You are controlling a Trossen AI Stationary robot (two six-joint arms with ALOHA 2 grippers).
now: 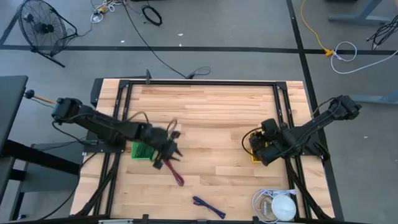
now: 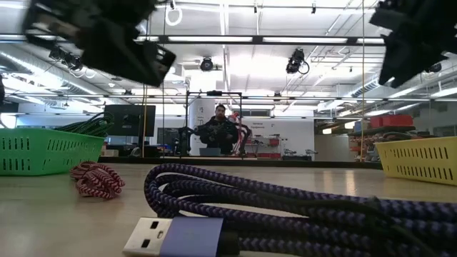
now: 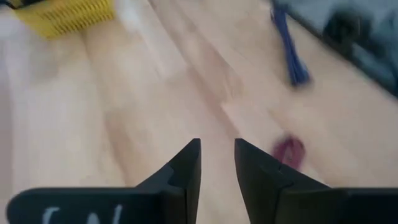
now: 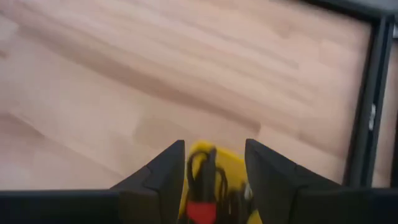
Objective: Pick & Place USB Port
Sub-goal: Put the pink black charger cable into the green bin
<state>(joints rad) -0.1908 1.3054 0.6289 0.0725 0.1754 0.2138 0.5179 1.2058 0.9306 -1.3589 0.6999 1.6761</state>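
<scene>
Item: my right gripper (image 4: 214, 163) hung over the yellow basket (image 1: 255, 151) at three o'clock, fingers apart, empty. My left gripper (image 3: 217, 163) at nine o'clock, fingers narrowly parted, held nothing.

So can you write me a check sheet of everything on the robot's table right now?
Surface: wooden table, mostly bare.
Job's things: red cable, blue cable, white cable loose; green basket; yellow basket holding cables.
Clutter: white round object by the white cable.
End effectors: left end effector open, empty, above table; right end effector open over yellow basket.
Cables: cords on the floor behind.
Surroundings: fan; a person far off.
</scene>
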